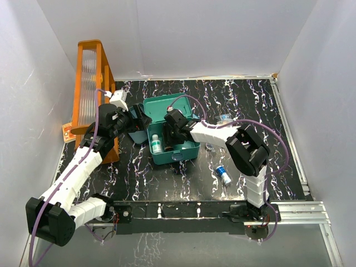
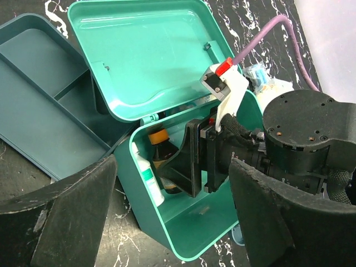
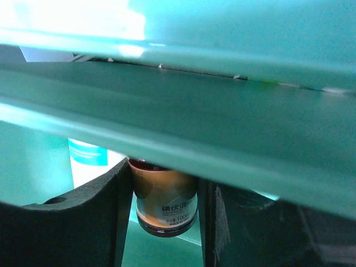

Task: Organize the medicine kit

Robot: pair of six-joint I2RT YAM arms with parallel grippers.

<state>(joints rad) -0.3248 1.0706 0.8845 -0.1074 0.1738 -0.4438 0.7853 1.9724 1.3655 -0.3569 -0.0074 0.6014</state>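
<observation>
Nearest the arm bases, a small blue-and-white bottle (image 1: 223, 175) lies on its side on the black marbled counter (image 1: 139, 178), nearer than the right pincer and off to its right. Next comes the medicine kit (image 1: 186, 151), a teal-green rounded plastic box standing open mid-counter. The right pincer (image 3: 164, 189) reaches down inside it, jaws closed round the body of a brown glass-looking bottle (image 2: 159, 150) with an orange cap, lying on its side. A white plastic bottle (image 2: 147, 177) with a green label lies on its side just to this pincer's left. The left pincer (image 1: 138, 121) hangs wide and empty just left of the kit, and a flat dark blue-teal divided tray (image 2: 39, 111) lies beside the kit on that pincer's side. Beyond both pincers the kit's hinged lid (image 2: 144, 55) leans back, and farther left stands a tall orange rack (image 1: 92, 78). The box looks thin-walled, stiff, light and slick, so I judge it would slide if pushed. A wall rim, or the lid's front edge, seems the best hold. The brown bottle seems breakable and smooth, so a grip on its body under the cap suits it.
</observation>
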